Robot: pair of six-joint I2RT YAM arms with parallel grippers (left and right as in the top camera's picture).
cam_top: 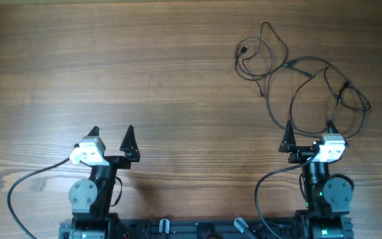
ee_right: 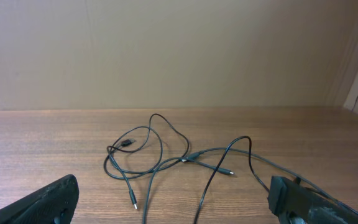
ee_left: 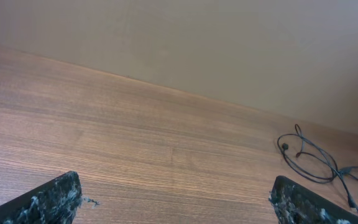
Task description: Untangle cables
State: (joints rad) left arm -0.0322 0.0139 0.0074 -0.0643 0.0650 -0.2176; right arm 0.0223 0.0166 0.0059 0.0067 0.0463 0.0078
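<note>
Overhead: left hand [cam_top: 111, 129] and right hand [cam_top: 309, 127] stand open, empty; the cables [cam_top: 289, 64] lie tangled near the right.

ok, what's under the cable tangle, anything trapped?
Only bare table shows under the cables and through their loops; nothing trapped. Overhead, the right claw covers the nearest loop ends, so under those I cannot tell.

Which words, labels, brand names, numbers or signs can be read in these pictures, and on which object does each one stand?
None: no view shows any readable text.
The cables carry no visible print, and their plugs are too small to tell.
The table is bare wood grain, and the wall is plain.
The left hand and right hand show no legible marking.
</note>
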